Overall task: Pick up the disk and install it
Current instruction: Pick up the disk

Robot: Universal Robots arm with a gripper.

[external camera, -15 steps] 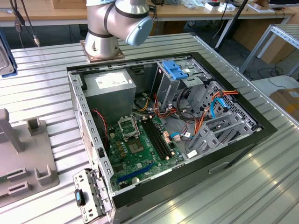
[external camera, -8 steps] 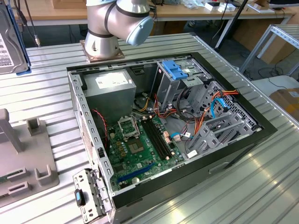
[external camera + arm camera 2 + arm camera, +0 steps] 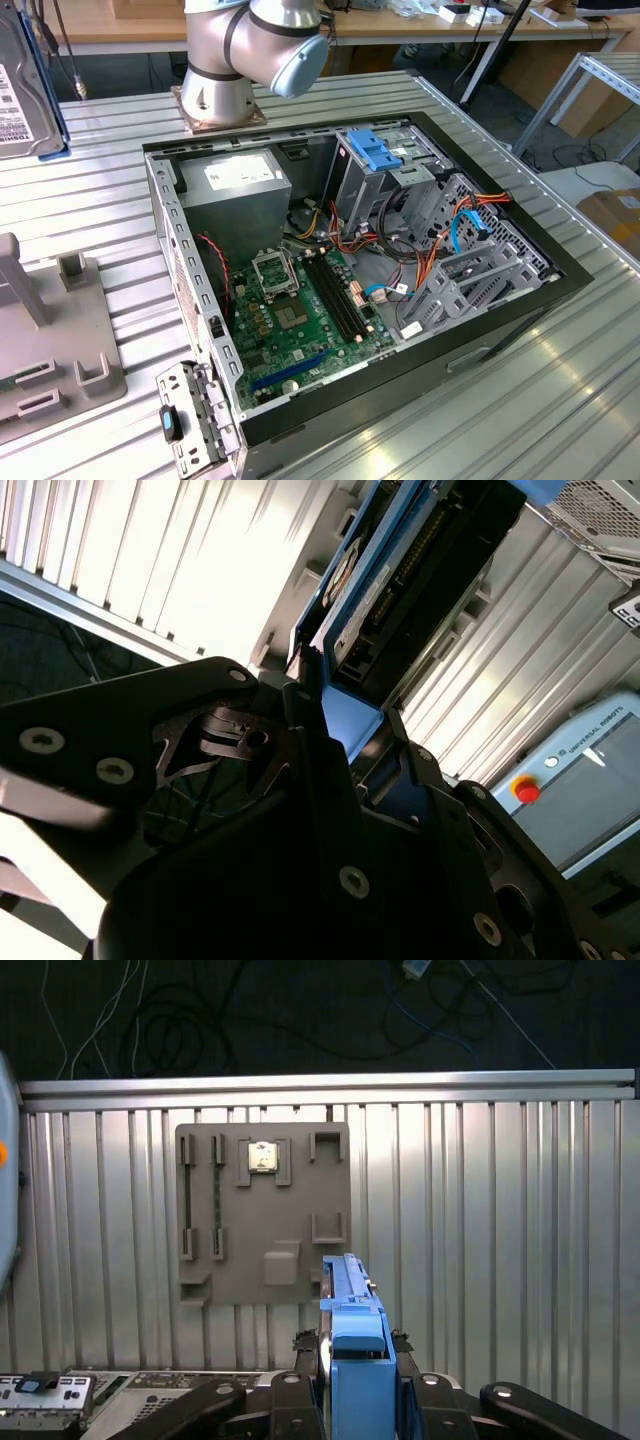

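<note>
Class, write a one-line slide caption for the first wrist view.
Pincer clamped on the blue-framed disk, grey fixture plate on the ribbed table beyond.

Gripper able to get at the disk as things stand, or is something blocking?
Yes, it seems: the gripper looks shut on the disk, clamping its blue carrier frame edge-on, clear above the grey fixture plate. Nothing sits between them.

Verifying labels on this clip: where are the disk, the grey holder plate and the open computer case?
disk point(image 3: 355, 1345): first wrist view, on its blue carrier frame.
grey holder plate point(image 3: 262, 1215): first wrist view, bare middle surface.
computer case point(image 3: 380, 385): exterior view, black outer side wall.
</note>
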